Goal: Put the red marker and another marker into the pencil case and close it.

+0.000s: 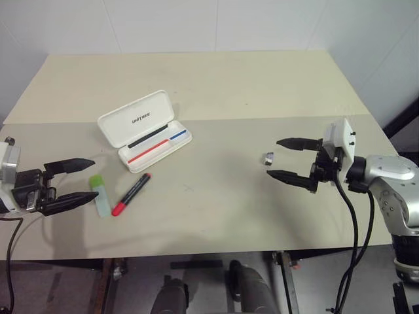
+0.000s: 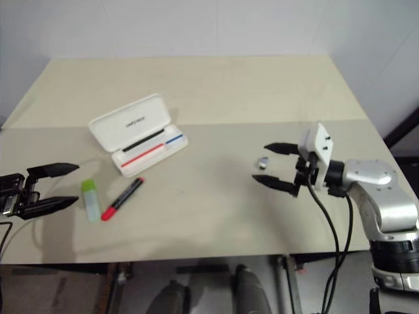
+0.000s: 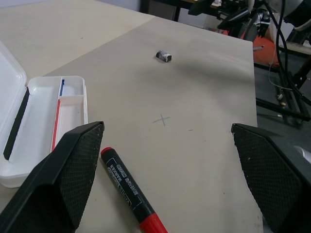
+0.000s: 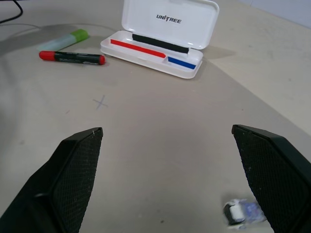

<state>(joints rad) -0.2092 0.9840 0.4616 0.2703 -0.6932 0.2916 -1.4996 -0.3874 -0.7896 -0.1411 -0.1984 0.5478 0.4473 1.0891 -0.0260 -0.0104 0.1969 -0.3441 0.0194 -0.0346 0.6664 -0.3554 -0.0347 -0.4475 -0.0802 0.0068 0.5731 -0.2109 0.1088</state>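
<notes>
my left gripper (image 1: 84, 178) spread wide, empty, just left of green marker (image 1: 100, 196) and red marker (image 1: 131, 194). case (image 1: 145, 129) open beyond them. my right gripper (image 1: 279, 158) spread too, small wrapper (image 1: 268, 157) between fingertips on table (image 1: 216, 78).

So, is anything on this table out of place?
Yes: a small grey scrap lies alone on the table, near the right claw, far from the open pencil case and both markers.
</notes>
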